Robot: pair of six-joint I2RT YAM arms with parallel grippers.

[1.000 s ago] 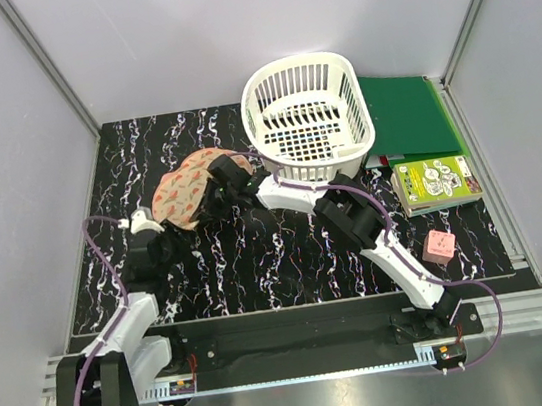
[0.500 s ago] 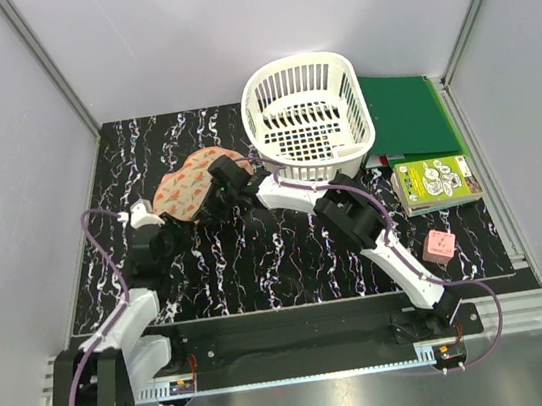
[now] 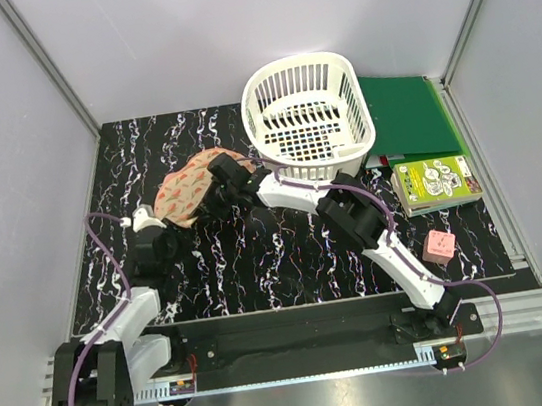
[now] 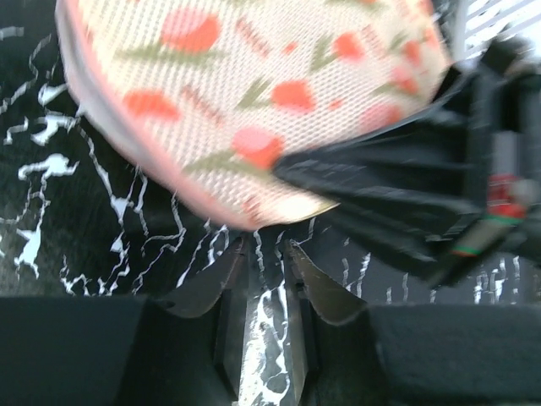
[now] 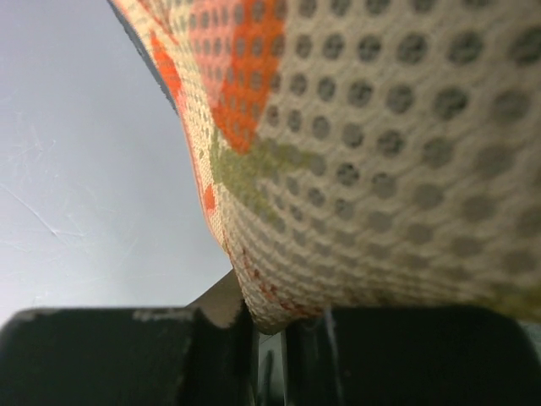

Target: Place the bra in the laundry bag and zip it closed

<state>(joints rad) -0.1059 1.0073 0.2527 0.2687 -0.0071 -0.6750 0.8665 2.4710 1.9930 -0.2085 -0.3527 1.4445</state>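
Pinching the laundry bag [image 3: 180,190] by its right edge in right jaws; holding left jaws slightly parted, empty, just beside it.

Soft, even light is coming down from overhead and keeping the whole cell bright. The pale walls [image 3: 226,27] are bouncing it around, so the shadows are staying faint and sinking into the dark surface [image 3: 260,265]. The metal strip [image 3: 378,390] along the near edge is giving off a dull sheen. The overhead view is reading sharp, though the walls are splaying outward toward the corners. The left wrist view is smearing: the laundry bag [image 4: 254,93] is blurring, and the left fingers [image 4: 203,288] are sitting in deep shade. In the right wrist view the mesh is pressing too close and going soft toward the lower right, while the right fingers [image 5: 221,300] are showing almost as silhouettes against the evenly glowing background.
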